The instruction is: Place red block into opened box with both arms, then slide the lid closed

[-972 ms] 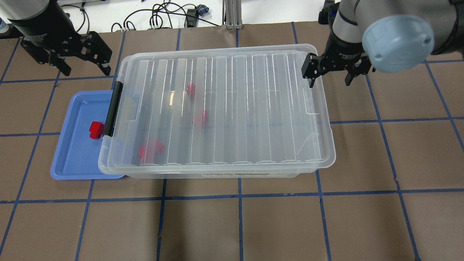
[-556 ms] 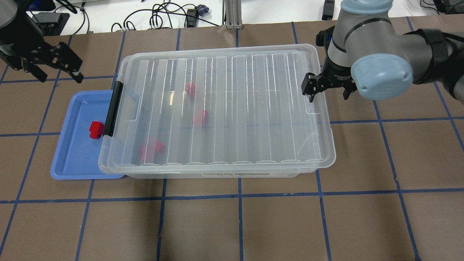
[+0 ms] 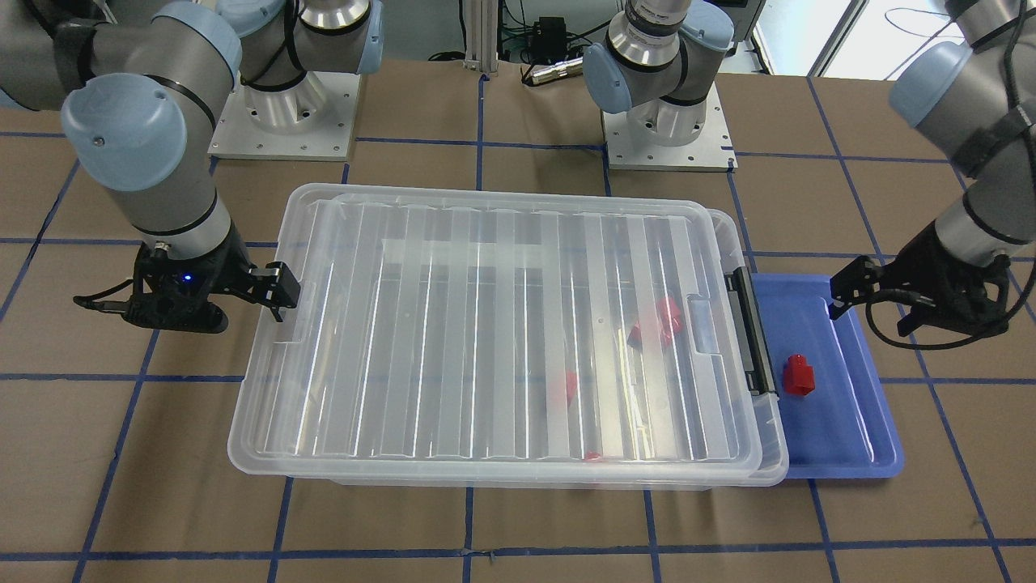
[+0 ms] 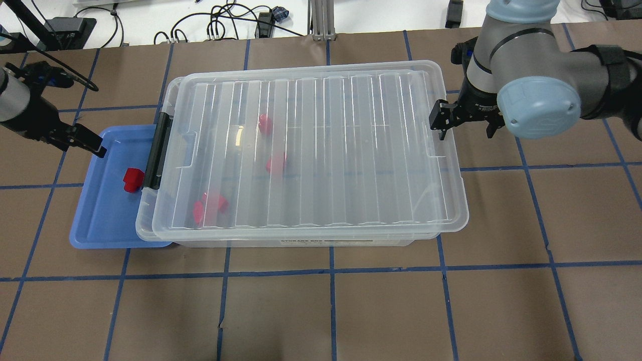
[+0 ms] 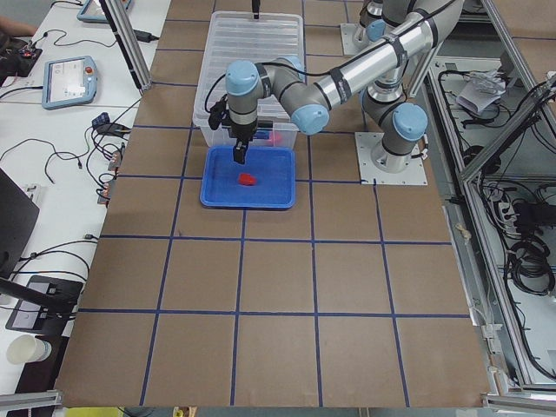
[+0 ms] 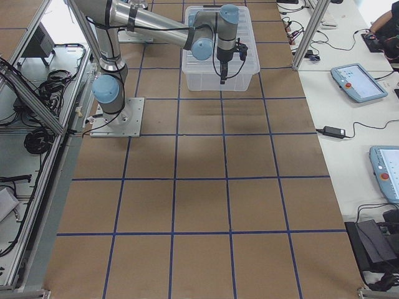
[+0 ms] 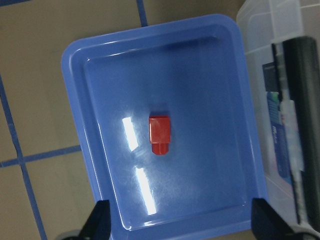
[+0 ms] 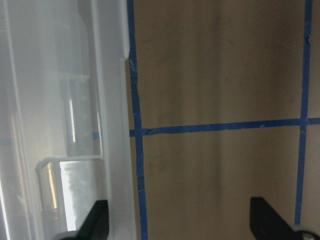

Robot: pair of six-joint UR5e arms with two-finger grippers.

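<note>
Left gripper (image 7: 182, 220), spread wide and empty, hovers above the blue tray (image 7: 90, 150), with the red block (image 7: 160, 134) below and slightly ahead. Right gripper (image 4: 465, 125), also spread, straddles the short edge of the lid (image 4: 311, 150). The lid almost covers the box (image 4: 301, 242), so it likely needs sliding open first.

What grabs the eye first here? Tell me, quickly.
The big clear box, its ribbed lid on top, fills the table's middle, with red pieces showing through. One bright red block lies alone in the blue tray beside the box's black clip, the open left pincer over that tray; the open right pincer sits at the lid's opposite short edge.
</note>
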